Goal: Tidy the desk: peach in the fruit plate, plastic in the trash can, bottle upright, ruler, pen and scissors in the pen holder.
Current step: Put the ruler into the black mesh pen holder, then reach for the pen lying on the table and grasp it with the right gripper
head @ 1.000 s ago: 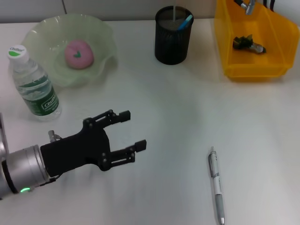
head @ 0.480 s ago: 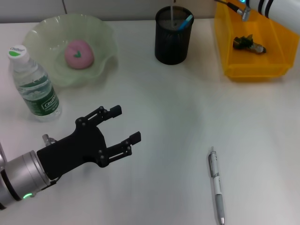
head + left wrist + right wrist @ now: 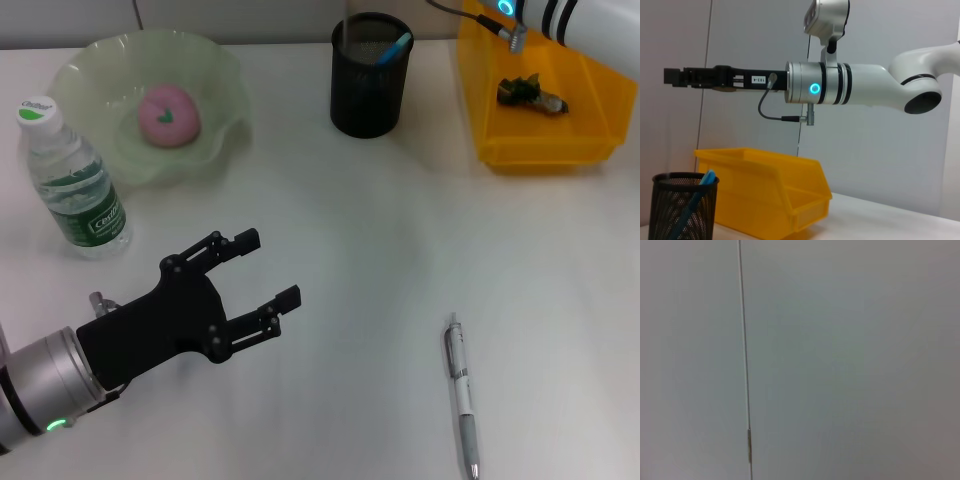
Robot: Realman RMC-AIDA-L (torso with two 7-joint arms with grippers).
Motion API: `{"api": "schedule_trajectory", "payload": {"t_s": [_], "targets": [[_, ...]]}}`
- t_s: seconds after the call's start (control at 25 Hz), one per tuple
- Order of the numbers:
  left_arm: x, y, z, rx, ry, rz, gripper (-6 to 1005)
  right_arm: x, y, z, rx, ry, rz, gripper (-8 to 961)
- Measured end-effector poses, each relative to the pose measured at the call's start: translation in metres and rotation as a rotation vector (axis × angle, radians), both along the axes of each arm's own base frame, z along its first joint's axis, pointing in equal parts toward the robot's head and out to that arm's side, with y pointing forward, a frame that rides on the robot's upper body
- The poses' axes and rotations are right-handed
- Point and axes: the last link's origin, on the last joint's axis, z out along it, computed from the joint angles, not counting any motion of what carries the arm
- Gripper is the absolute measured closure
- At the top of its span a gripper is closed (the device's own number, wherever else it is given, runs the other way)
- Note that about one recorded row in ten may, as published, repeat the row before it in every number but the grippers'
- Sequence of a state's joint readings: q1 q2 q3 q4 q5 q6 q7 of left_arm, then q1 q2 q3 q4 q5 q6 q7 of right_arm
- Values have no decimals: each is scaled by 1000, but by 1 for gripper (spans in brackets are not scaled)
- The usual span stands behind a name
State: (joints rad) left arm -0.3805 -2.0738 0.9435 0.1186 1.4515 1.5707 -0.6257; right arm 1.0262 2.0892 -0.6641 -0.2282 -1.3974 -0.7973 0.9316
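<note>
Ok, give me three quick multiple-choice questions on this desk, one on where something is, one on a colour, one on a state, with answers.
1. Where is the peach?
A. In the green fruit plate
B. In the yellow bin
C. Beside the pen

2. What colour is the trash can?
A. Black
B. Yellow
C. Green

3. How is the left gripper?
A. Shut on the pen
B. Open and empty above the table
C. Shut on the bottle

Answers:
1 A, the pink peach sits inside the plate.
2 B, the bin at the far right is yellow.
3 B, its fingers are spread with nothing between them, and the pen lies apart on the table.
</note>
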Motion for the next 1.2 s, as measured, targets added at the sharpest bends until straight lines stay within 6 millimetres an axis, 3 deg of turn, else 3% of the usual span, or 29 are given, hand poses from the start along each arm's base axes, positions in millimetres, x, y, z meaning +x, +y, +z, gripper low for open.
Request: {"api": "schedule_trajectory", "payload": {"t_s": [0.2, 0.24, 0.88, 1.2], "targets": [[-2, -3, 2, 8, -3, 3, 187, 2, 0, 0, -1, 2, -5, 553], [-2, -3, 2, 8, -3, 3, 187, 3, 0, 0, -1, 3, -7, 344], [-2, -4, 5, 7, -13, -4, 187, 27, -9, 24, -13, 155, -70, 222], [-1, -3, 5, 0, -9, -14, 187, 45, -44, 42, -74, 293, 42, 221]]}}
